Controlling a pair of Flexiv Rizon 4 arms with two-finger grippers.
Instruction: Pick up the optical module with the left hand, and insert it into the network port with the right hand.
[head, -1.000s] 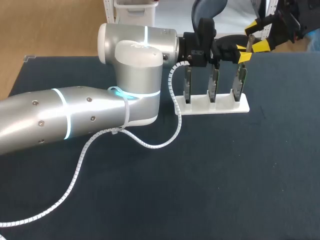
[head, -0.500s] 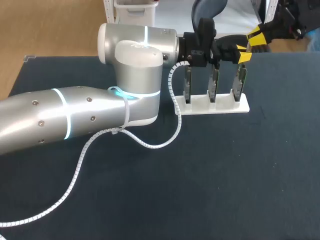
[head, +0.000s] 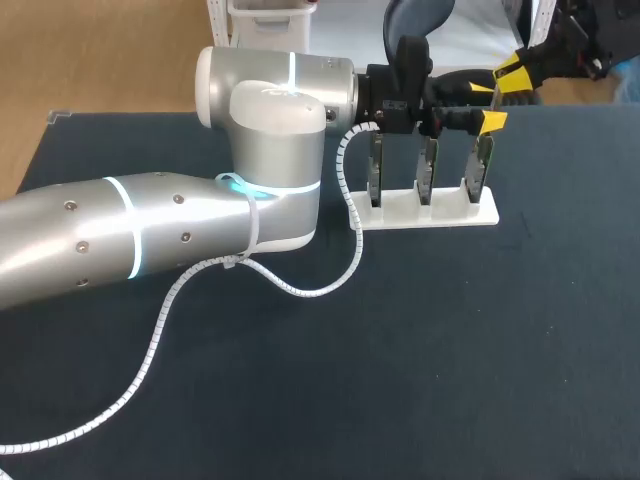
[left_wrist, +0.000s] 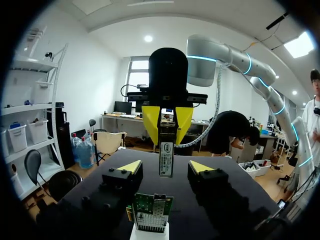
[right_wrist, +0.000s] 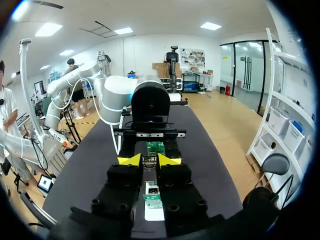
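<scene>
The right gripper (right_wrist: 149, 160) gripped the optical module (left_wrist: 166, 157) between its yellow-tipped fingers, which pressed it from both sides. The module hung lengthwise with its free end pointing down, above a green circuit board (left_wrist: 151, 209) carrying the network port. That pose looked chosen so a straight descent could seat it. The left gripper (head: 489, 104) faced it from the other side with its fingers spread wide and nothing between them touching. The module's lower end hung between those parted tips, apparently freed so the right arm could take it alone. The board stood upright at one end of a white rack (head: 430, 212) on the dark table (head: 400, 350), beside two similar boards. The upright mounting seemingly presented its port to a tool coming from above. A second earlier, the right gripper's fingers stood wide apart around the module. Half a second earlier they had closed on it, while the left gripper's tips were closer together. Since then the left fingers had parted, and neither arm had otherwise shifted noticeably. The module had not yet entered the port.
</scene>
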